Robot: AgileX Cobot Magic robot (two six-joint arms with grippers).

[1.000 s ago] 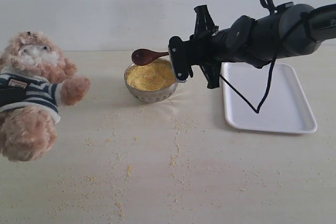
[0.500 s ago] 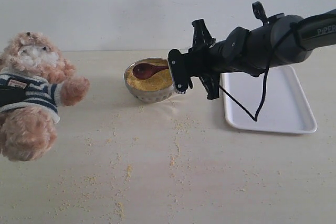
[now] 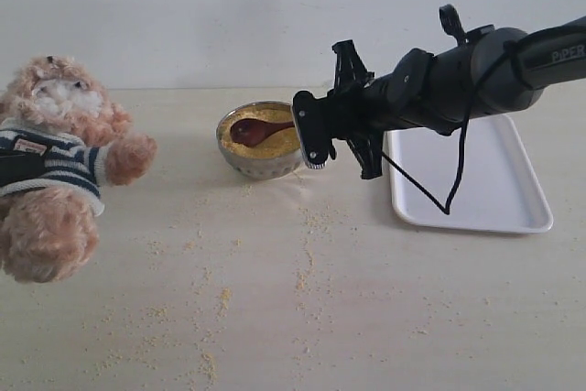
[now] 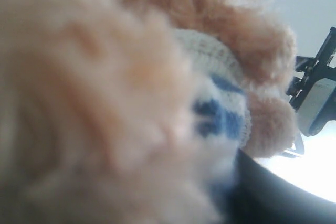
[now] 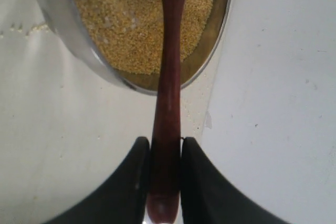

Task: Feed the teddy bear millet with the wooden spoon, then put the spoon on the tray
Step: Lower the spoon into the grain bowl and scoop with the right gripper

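Teddy bear (image 3: 55,171) tan, navy-white striped shirt; millet (image 3: 279,142) golden; wooden spoon (image 3: 259,129) red-brown; tray (image 3: 504,180) white

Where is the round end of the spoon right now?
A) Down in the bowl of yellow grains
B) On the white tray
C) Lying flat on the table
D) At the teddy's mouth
A: the spoon has its round end down in the metal bowl on the yellow grains, while the right claw holds its handle.
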